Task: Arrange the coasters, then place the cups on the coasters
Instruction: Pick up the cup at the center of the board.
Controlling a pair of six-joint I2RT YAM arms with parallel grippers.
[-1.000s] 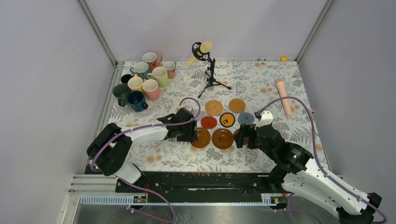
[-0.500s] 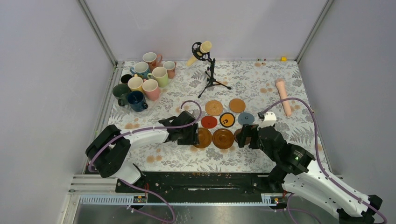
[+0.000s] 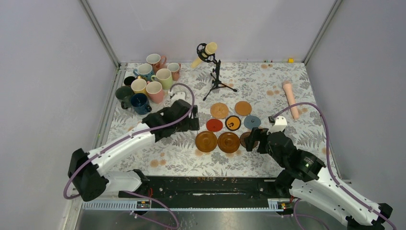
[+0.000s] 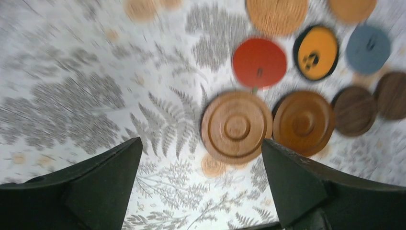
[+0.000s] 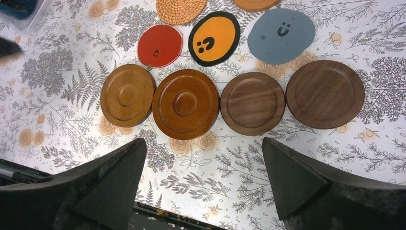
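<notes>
Four wooden coasters lie in a row: two mid-brown (image 5: 127,95) (image 5: 185,104) and two dark brown (image 5: 253,103) (image 5: 325,94). Behind them lie a red coaster (image 3: 214,125), a black-rimmed orange one (image 3: 233,122), a grey-blue one (image 3: 252,121) and two tan cork ones (image 3: 219,110) (image 3: 242,108). The cups (image 3: 154,89) stand bunched at the back left. My left gripper (image 3: 194,121) (image 4: 201,143) is open and empty, left of the red coaster. My right gripper (image 3: 253,140) (image 5: 203,141) is open and empty above the dark coasters, hiding them in the top view.
A cream microphone on a black stand (image 3: 215,76) rises behind the coasters. A pink cylindrical handle (image 3: 290,98) lies at the back right. Grey walls close in the flowered table (image 3: 167,158) on three sides. A black rail (image 3: 201,184) runs along the near edge.
My left gripper has opened, risen away from the leftmost mid-brown coaster, and drawn back towards the far left. The right gripper has barely shifted.
</notes>
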